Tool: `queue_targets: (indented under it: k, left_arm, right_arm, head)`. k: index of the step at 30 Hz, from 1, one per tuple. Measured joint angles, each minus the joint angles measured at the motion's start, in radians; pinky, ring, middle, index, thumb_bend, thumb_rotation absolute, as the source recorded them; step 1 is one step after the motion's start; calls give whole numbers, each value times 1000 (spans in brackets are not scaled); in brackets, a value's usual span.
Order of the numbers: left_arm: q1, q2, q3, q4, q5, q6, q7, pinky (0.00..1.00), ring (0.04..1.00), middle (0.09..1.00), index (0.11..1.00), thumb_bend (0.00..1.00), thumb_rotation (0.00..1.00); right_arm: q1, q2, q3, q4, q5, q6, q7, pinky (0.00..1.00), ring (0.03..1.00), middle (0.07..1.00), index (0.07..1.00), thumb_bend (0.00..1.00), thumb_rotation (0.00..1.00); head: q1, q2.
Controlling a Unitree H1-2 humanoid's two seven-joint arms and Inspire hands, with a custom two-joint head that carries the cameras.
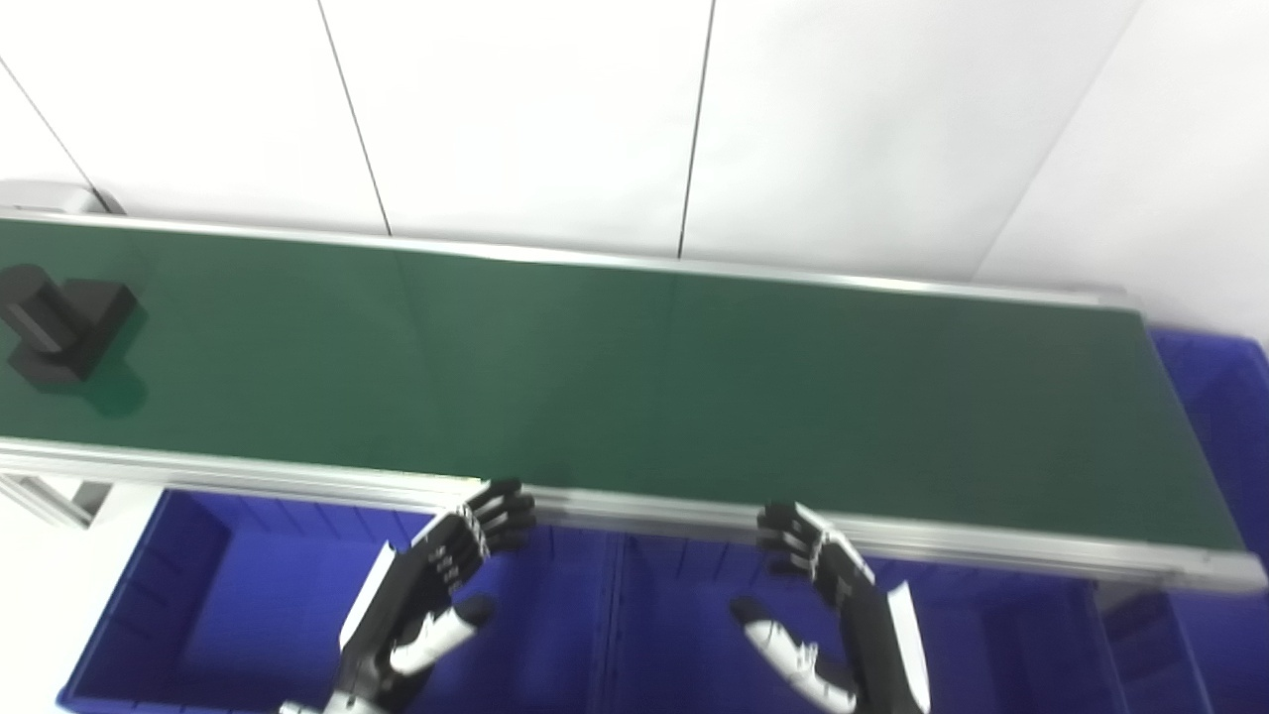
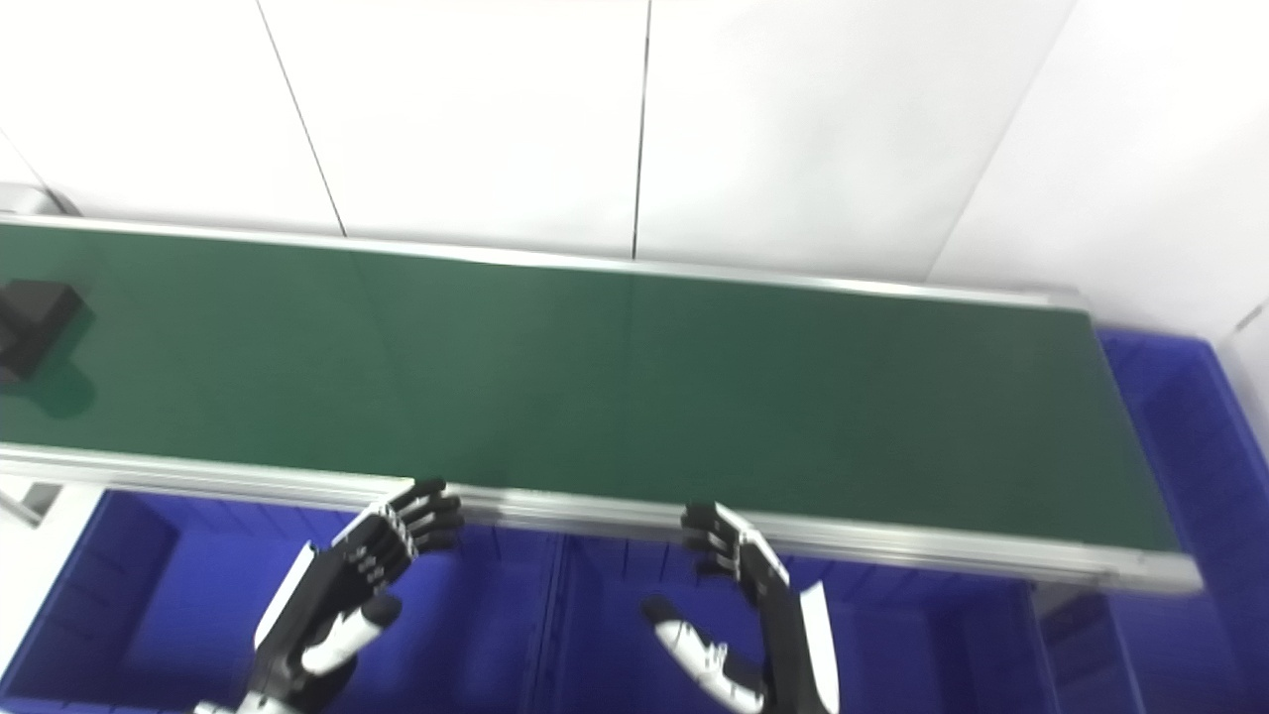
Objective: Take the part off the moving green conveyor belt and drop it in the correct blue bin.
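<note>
A black blocky part [image 1: 61, 322] lies at the far left of the green conveyor belt [image 1: 634, 387]; the right eye view shows only its edge [image 2: 30, 322] at the picture's left border. Both my hands hover below the belt's near rail, over the blue bins. My left hand [image 1: 436, 595] is open, fingers curled apart, holding nothing. My right hand [image 1: 823, 605] is likewise open and empty. Both are far to the right of the part.
Blue bins sit under the belt's near side: one at left [image 1: 208, 605], one in the middle [image 1: 684, 625], one at right [image 1: 1031, 635]. Another blue bin [image 1: 1224, 416] stands past the belt's right end. White wall panels rise behind the belt.
</note>
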Motion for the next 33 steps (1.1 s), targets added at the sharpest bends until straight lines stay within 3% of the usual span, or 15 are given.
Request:
queue_targets:
  k: [8,10,17,25,33]
  left_arm:
    - [-1,18,-5,-11,4,14,-6,739,766,794,831,898,620]
    - [-2,18,-5,-10,4,14,-7,733,762,791,825,898,606]
    - [-16,16,-4,14,5,12,-7,727,759,785,818,903,561]
    - [-22,13,-3,47,5,9,-7,713,750,779,814,938,554]
    - [-31,9,-5,81,9,4,-7,712,750,780,809,943,553]
  right_arm:
    - [-12,-18,14,34,7,-1,-23,630,717,767,788,416,424]
    - [-13,-21,16,36,9,-2,-29,631,716,767,790,399,402]
    - [-28,-42,19,64,22,-2,-41,639,719,772,794,348,372]
    - [-29,-62,28,71,31,-2,-45,643,729,786,810,316,388]
    - [-47,-83,48,94,52,-2,-68,641,728,783,812,279,322]
  head:
    - [62,-46]
    - [113,-81]
    - [184,-135]
    - [223,-173]
    - [238,-193]
